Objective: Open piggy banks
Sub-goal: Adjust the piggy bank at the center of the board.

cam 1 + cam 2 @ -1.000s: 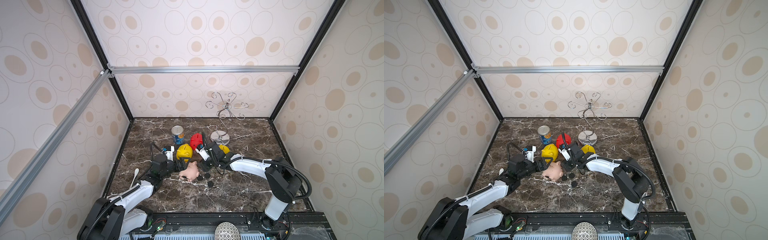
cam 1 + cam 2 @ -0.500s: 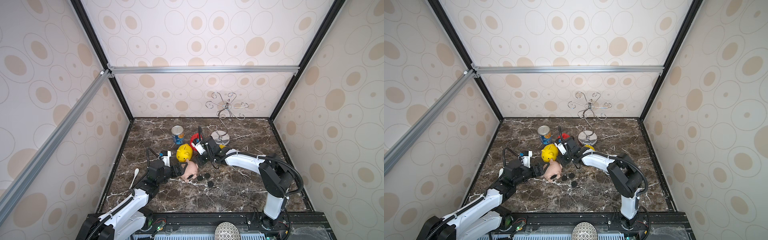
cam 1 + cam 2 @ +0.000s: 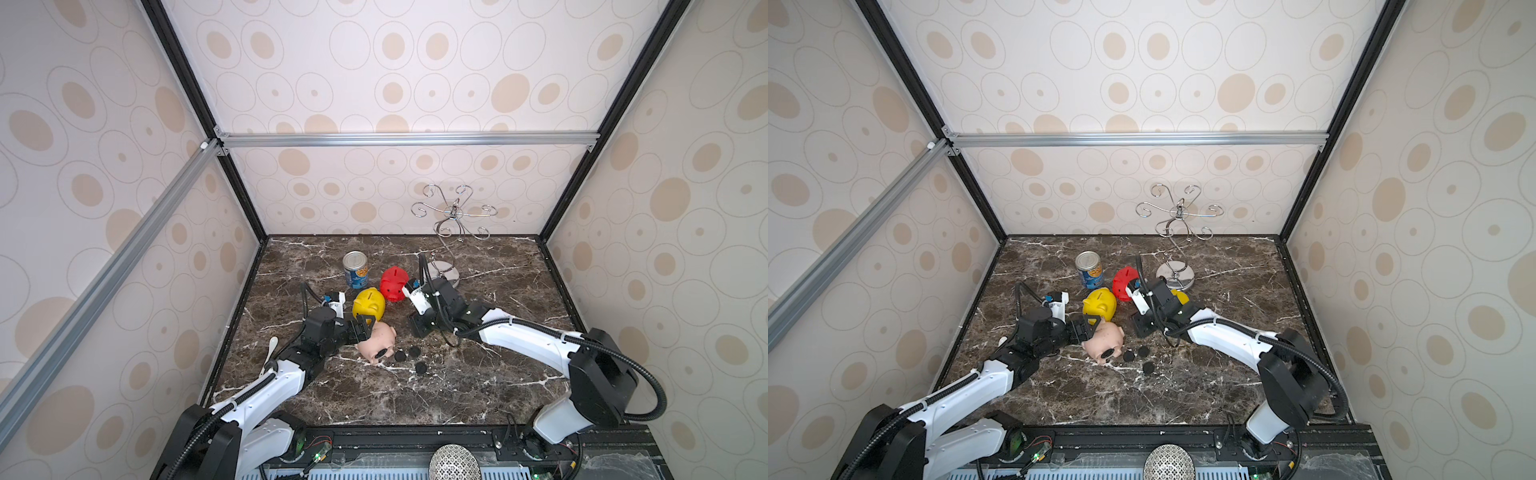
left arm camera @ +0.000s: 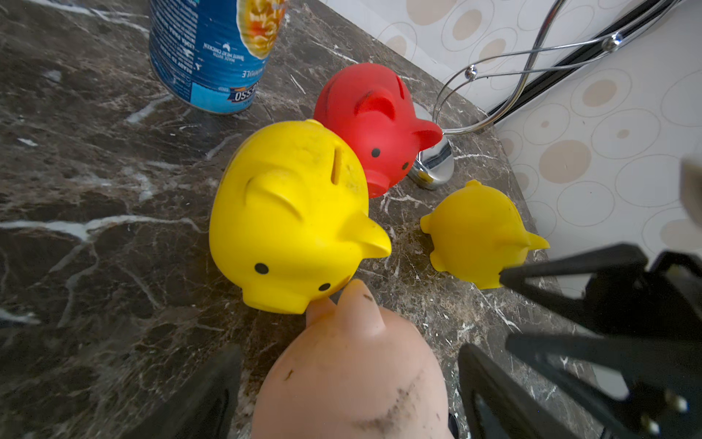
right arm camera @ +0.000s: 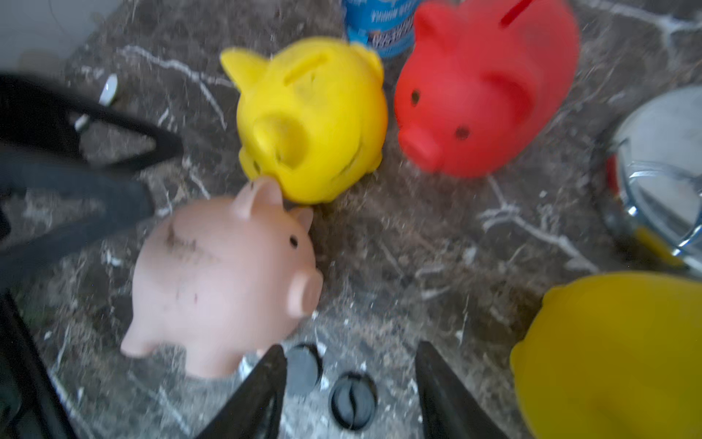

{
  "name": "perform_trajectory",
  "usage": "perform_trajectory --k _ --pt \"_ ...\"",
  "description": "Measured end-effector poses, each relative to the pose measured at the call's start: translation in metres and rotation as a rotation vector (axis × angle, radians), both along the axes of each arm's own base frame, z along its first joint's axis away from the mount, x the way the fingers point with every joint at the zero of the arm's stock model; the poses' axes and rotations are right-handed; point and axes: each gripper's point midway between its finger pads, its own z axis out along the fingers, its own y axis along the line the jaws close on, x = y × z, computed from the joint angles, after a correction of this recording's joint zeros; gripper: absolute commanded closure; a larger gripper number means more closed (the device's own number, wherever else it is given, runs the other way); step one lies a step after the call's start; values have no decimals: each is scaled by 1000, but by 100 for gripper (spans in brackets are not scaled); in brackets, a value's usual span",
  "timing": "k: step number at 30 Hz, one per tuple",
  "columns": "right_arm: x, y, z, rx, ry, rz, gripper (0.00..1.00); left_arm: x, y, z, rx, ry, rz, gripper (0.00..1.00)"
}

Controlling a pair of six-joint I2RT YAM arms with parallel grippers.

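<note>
**Left pincer straddles the pink pig; three plugs lie loose**

On the dark brown marble worktop [image 3: 478, 374], the pale pink plastic pig bank [image 3: 380, 341] lies tipped onto its side at the front of the cluster. Its underside faces the front edge and carries a black round patch. Whether that patch is a plug or a bare hole cannot be told.

The left pincer [image 4: 349, 357] reaches round the pig's rear with its jaws set wide, one finger [image 4: 205, 391] along each flank. The left wrist view shows a thin strip of worktop between finger and pig, so nothing is clamped.

One pink ear touches the snout of the yellow plastic pig bank [image 3: 368, 304], which stands upright just behind, slot up. The red plastic pig bank [image 3: 393, 283] stands just beside that one, further back and near the blue-labelled tin can [image 3: 355, 270]. The second yellow plastic pig bank [image 4: 478, 235] sits by the round base of the chrome wire stand [image 3: 451, 274]. The right arm hides most of this pig from the top views.

The right pincer [image 5: 349, 347] hangs well above the worktop, jaws moderately apart and empty. Three loose black round plugs [image 3: 414, 351] lie just beside the pink pig, and two of them show between the right pincer's fingers in the right wrist view.
</note>
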Motion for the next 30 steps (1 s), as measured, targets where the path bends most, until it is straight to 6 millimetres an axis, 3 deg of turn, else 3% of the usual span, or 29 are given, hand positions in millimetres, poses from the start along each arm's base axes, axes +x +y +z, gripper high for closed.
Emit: perform_trajectory --k 4,7,15,30 --pt "-52 10 -32 -19 99 101 32 6 -3 -1 6 -2 -4 11" --pt "-68 16 -45 -11 148 139 31 8 -4 -3 7 -4 -7 10" --pt "-48 30 -61 -2 155 110 31 9 -10 -1 -7 -14 -31 10" --pt "-9 33 -48 33 115 54 35 -8 -16 -3 -10 -38 -78 10"
